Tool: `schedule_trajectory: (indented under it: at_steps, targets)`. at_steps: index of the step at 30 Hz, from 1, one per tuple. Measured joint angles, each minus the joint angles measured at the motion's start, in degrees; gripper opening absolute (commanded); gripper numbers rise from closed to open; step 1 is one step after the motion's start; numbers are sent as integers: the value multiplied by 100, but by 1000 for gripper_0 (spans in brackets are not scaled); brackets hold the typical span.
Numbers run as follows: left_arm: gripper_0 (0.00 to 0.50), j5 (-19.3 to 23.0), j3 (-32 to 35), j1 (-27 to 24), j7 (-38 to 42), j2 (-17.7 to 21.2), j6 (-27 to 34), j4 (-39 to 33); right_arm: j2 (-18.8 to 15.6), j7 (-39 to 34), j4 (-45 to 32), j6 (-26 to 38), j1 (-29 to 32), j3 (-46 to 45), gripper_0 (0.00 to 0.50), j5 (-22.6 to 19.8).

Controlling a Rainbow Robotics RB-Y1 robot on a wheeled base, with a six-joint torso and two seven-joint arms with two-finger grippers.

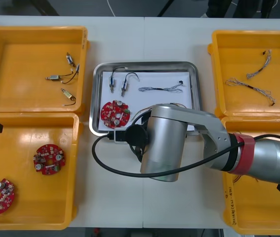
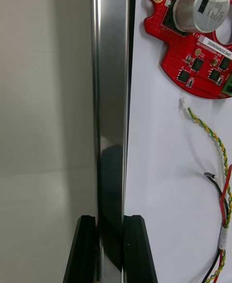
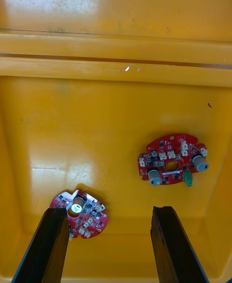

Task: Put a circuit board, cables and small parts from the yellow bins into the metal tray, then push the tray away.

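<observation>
Loading looks done: the metal tray (image 1: 96,98), mid-table, holds a circuit board (image 1: 115,113), cables (image 1: 160,89) and small metal parts (image 1: 112,82). The right hand (image 2: 110,225) is clamped on its near rim, so next comes a straight push toward the far edge. The left hand (image 3: 110,210), fingers apart, hangs over the near-left yellow bin (image 1: 75,168).

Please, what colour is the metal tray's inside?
The metal tray is white inside; right wrist view.

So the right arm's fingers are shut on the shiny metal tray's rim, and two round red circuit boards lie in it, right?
No: the front view shows one round red circuit board in the shiny metal tray. The right gripper has its fingers shut on the rim.
</observation>
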Motion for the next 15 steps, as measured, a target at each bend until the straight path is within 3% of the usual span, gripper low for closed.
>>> schedule_trajectory:
  at_steps: [15]
  targets:
    - [500,0,0,0,0,-1,0,0,1,-31,694,-370,-794,476,0,-1]
